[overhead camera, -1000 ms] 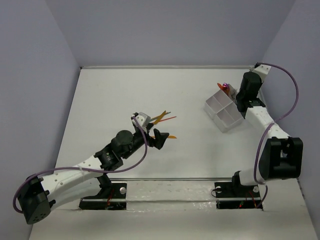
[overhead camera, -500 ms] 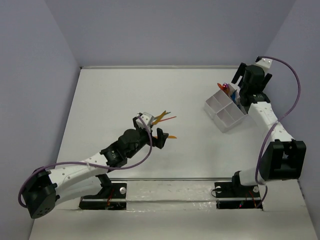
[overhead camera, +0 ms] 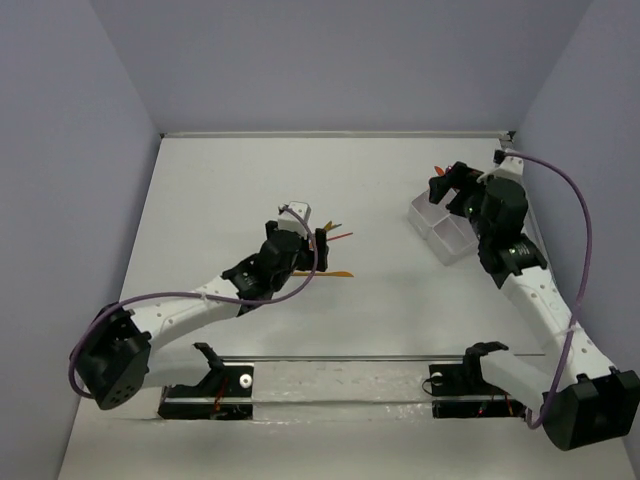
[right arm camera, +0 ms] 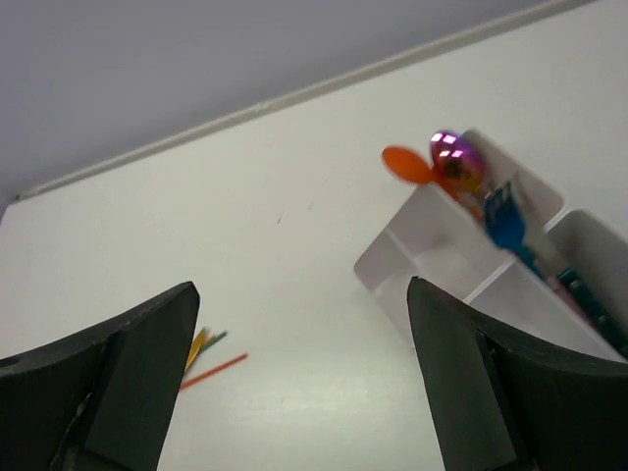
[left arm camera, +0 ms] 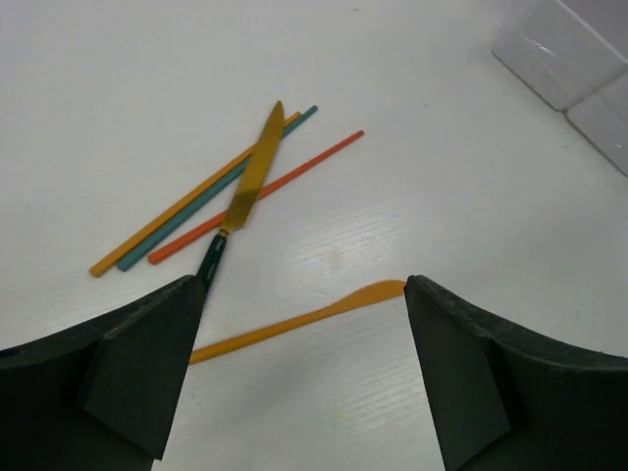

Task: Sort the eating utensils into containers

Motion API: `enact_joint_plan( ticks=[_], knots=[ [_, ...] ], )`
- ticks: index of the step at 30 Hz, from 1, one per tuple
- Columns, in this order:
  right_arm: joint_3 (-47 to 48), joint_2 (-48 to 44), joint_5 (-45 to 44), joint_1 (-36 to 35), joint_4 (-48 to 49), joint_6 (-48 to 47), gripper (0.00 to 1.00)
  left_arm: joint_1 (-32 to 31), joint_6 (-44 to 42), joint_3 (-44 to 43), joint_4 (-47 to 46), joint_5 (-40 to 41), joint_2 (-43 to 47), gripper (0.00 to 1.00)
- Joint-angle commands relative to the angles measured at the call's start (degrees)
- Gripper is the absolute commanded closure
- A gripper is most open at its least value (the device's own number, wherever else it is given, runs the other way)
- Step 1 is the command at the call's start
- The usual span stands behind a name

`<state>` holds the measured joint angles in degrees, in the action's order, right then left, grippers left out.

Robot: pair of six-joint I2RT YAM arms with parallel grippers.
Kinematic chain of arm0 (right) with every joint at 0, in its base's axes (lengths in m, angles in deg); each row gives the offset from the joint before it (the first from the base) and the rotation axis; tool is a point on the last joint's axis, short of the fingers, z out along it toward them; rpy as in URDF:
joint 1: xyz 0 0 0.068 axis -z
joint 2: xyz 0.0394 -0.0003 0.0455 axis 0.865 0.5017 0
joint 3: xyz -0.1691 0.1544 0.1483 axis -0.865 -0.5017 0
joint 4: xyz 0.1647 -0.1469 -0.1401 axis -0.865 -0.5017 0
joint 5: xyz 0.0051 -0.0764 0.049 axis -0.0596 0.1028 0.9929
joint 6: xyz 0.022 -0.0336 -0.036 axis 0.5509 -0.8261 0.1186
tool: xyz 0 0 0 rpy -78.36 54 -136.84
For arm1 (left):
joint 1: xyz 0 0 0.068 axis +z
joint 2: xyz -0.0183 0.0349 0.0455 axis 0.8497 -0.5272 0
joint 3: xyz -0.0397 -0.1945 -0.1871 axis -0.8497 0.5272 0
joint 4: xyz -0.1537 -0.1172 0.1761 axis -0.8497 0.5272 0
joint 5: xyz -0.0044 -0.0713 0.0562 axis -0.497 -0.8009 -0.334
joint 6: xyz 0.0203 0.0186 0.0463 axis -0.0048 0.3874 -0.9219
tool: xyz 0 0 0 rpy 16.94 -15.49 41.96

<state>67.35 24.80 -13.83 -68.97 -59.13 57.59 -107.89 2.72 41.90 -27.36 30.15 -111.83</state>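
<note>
Loose utensils lie mid-table: a yellow knife [left arm camera: 250, 177] with a dark handle across an orange stick [left arm camera: 265, 186], a teal one and a yellow one, seen from above as a small bundle [overhead camera: 335, 235]. An orange utensil [left arm camera: 294, 322] lies alone just in front of my open left gripper [left arm camera: 302, 294], which hovers over it [overhead camera: 310, 250] with nothing held. The white divided container [right arm camera: 432, 245] holds an orange spoon [right arm camera: 404, 165], an iridescent spoon [right arm camera: 453, 162] and a blue fork [right arm camera: 505, 221]. My right gripper [right arm camera: 302, 289] is open and empty, above the container's [overhead camera: 432, 215] far side.
The back wall meets the table behind the container. The right wall runs close beside the right arm [overhead camera: 530, 280]. Both arm bases sit on the rail [overhead camera: 340, 380] at the near edge.
The right gripper opened and drew up and left from the container's back compartment, where the iridescent spoon stays. The left gripper lowered toward the loose utensils.
</note>
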Motion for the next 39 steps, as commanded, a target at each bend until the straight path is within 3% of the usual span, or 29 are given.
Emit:
enact_joint_plan(
  ticks=[1, 6, 11, 23, 39],
  knots=[
    [-7.69, -4.91, 6.82, -4.36, 3.03, 5.18, 0.09, 5.32, 3.27, -4.25, 4.87, 0.68, -4.22, 0.20],
    [-15.07, -9.40, 12.87, -6.21, 4.18, 7.73, 0.13, 7.09, 2.75, -7.51, 9.52, -1.43, -10.63, 0.46],
    [-18.33, -12.13, 16.67, -6.74, 4.18, 8.00, 0.16, 7.09, 3.98, -8.22, 12.08, -2.92, -12.75, 0.59],
    [-23.87, -12.75, 24.85, -7.27, 9.63, 9.14, 0.18, 7.09, 2.57, -15.50, 16.65, 2.52, -21.45, 0.56],
    [-24.75, -13.10, 25.38, -7.27, 10.95, 9.66, 0.18, 9.37, 1.08, -17.88, 16.83, 1.21, -31.38, 0.55]
  ],
)
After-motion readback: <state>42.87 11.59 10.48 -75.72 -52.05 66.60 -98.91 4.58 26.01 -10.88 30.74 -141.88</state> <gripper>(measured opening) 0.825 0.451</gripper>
